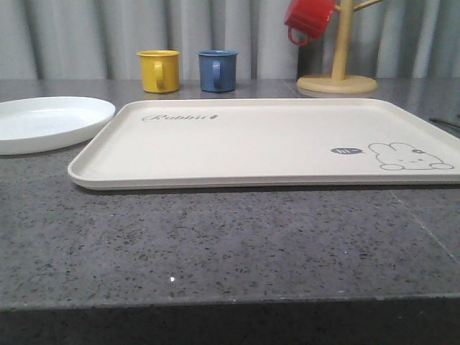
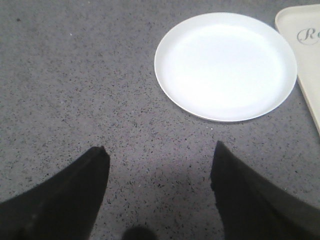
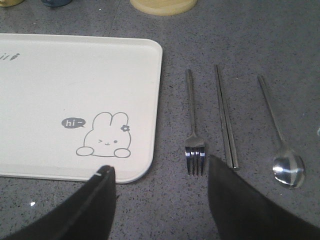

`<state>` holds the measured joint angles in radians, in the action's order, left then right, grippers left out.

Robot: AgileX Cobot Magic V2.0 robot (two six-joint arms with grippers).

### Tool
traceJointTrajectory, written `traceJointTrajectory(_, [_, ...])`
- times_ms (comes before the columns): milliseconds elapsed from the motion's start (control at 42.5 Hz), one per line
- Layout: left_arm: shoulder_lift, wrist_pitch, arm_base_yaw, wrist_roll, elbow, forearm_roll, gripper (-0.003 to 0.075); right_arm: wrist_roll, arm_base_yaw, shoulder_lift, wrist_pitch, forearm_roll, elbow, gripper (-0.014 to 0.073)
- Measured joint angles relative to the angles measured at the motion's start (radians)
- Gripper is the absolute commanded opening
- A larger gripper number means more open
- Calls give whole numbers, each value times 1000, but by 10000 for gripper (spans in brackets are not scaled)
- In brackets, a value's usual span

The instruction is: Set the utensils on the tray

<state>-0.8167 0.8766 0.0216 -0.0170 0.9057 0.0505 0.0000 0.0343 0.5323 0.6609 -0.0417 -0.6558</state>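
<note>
The cream tray (image 1: 273, 176) with a rabbit drawing lies mid-table, nothing on it. A round white plate (image 1: 43, 122) sits on the counter to its left, seen too in the left wrist view as the plate (image 2: 225, 65) beside the tray corner (image 2: 307, 55). My left gripper (image 2: 160, 152) hangs open over bare counter short of the plate. Right of the tray (image 3: 145, 165) lie a fork (image 3: 192, 127), chopsticks (image 3: 226, 117) and a spoon (image 3: 280, 135), side by side. My right gripper (image 3: 160, 167) is open above the counter between tray corner and fork tines.
A yellow mug (image 1: 159, 70) and a blue mug (image 1: 217, 70) stand behind the tray. A wooden mug tree (image 1: 338, 75) with a red mug (image 1: 309, 20) stands at the back right. The grey speckled counter (image 1: 215, 244) runs to the front edge.
</note>
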Motion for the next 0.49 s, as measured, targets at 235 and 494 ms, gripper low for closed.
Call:
traceJointTrajectory(235, [-264,53,0,-19,123,-17,441,0,0,0,0,0,0,444])
traceJointTrajectory(494, [-479,73,-89,-144,244,-164,441,0,0,0,0,2,0,444])
